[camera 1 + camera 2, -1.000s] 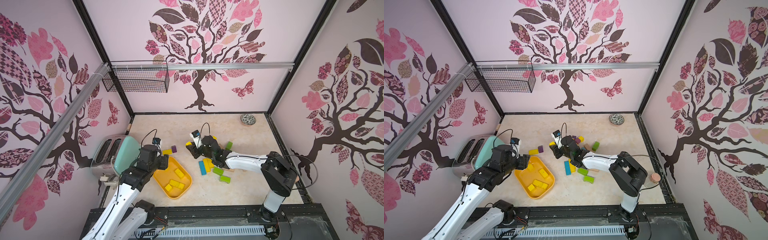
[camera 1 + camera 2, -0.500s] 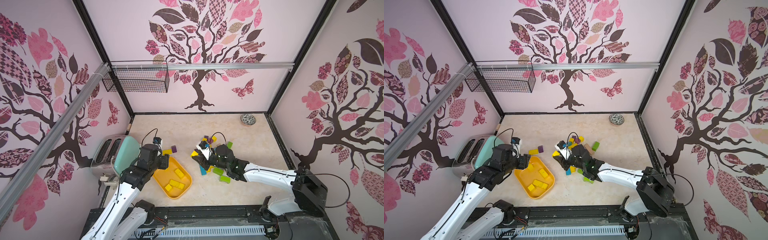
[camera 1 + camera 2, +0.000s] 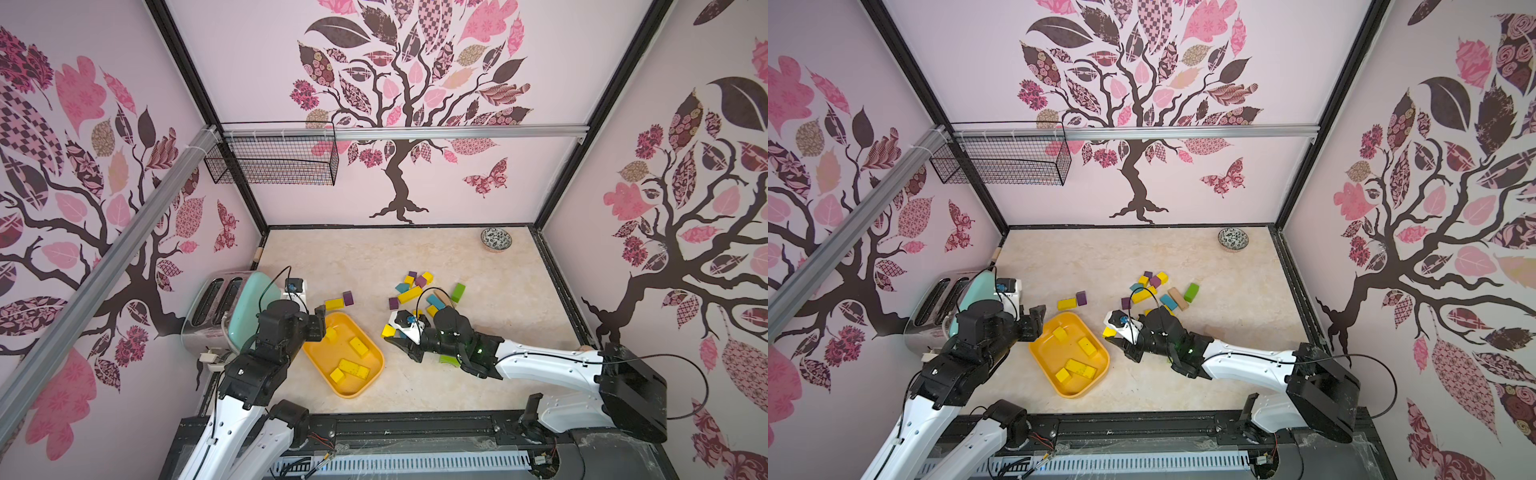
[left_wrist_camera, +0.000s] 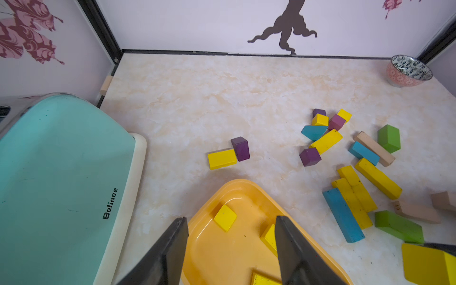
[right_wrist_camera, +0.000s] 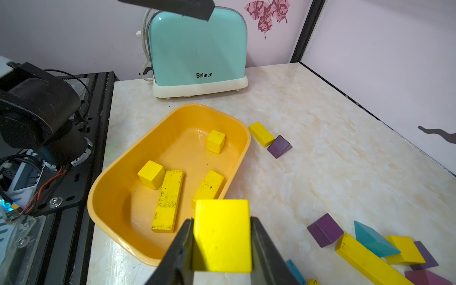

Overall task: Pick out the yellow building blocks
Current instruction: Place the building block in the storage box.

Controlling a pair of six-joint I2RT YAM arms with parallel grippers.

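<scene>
Our right gripper (image 5: 222, 219) is clamped on a yellow block (image 5: 222, 237), holding it off the table (image 4: 246, 86) right of the tray (image 5: 98, 197); our left gripper (image 4: 230, 222) hangs over the tray's far-left end, jaws apart and empty. We judge this the carry step: next we must bring the block left across the rim, clear of the left gripper, and release it low. We count four yellow blocks (image 5: 167, 199) in the tray: two cubes, one short bar, one long bar. Seven more lie loose: one beside a purple block (image 4: 240, 148) just beyond the tray, six in the pile to the right. That pile holds three blue blocks (image 4: 343, 214), three green blocks (image 4: 388, 138), three pale wooden blocks (image 4: 375, 148) and three purple ones.
</scene>
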